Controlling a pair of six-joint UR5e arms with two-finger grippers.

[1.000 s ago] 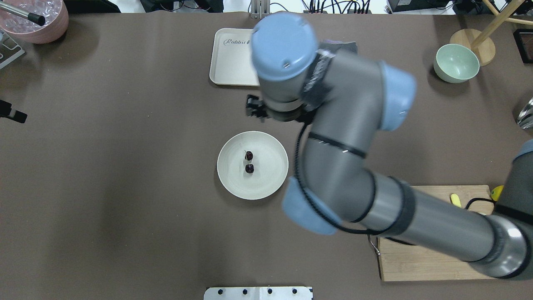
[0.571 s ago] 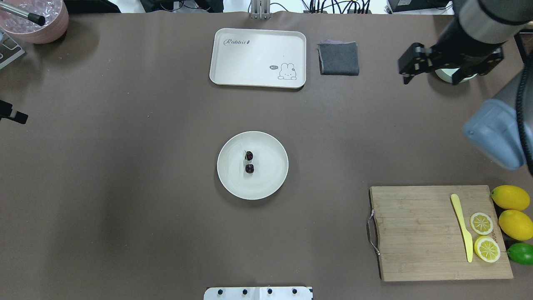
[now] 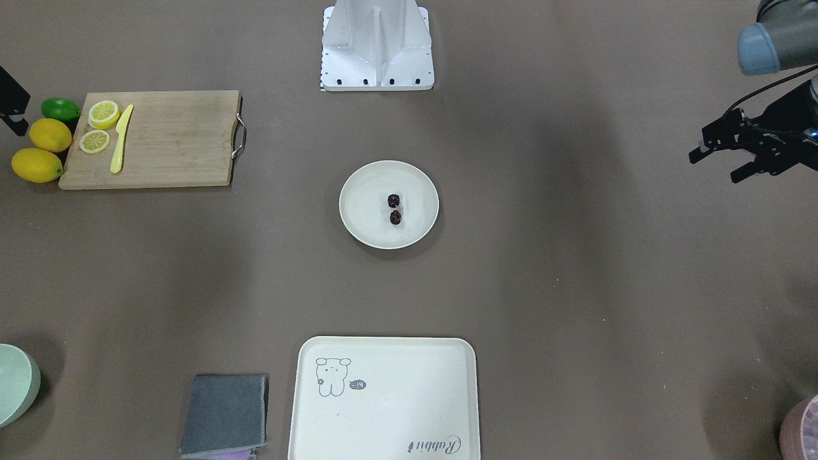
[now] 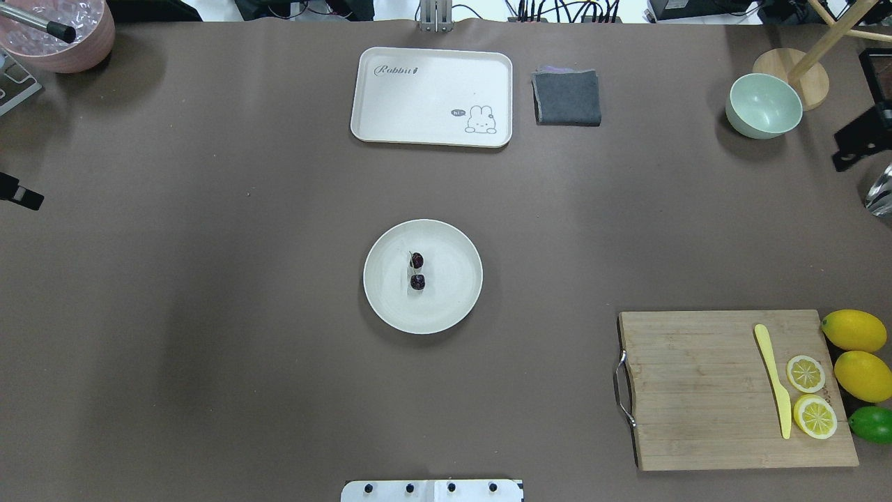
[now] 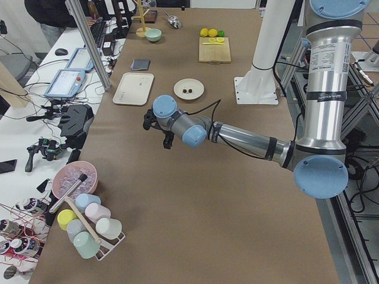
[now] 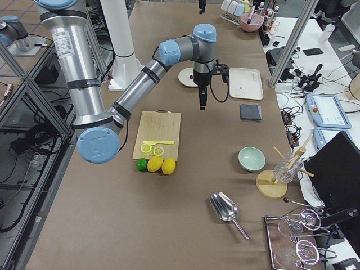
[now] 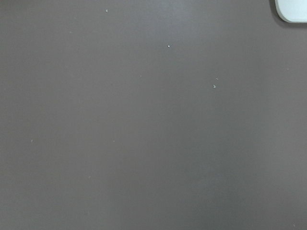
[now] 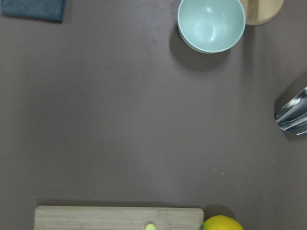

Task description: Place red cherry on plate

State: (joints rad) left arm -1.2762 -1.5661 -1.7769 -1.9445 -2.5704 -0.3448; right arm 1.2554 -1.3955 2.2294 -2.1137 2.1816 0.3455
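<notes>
The red cherry (image 4: 417, 271), a dark joined pair, lies near the middle of the round cream plate (image 4: 453, 307); the front-facing view shows the cherry (image 3: 394, 209) and plate (image 3: 364, 223) too. No gripper is near them. My right gripper (image 4: 860, 143) is at the table's far right edge, beyond the green bowl; one splayed finger shows, so it looks open and holds nothing. Far off the plate's other side, my left gripper (image 3: 714, 167) hangs open and empty. The wrist views show no fingers.
A rabbit tray (image 4: 432, 96) and a grey cloth (image 4: 566, 97) lie at the back. The green bowl (image 4: 764, 106) stands back right. A cutting board (image 4: 697, 390) with knife, lemon slices, lemons and a lime is front right. A pink bowl (image 4: 59, 35) sits back left.
My right arm has swung away from above the plate to the right edge of the table. The cherry has stayed still on the plate. The left gripper has barely moved.
</notes>
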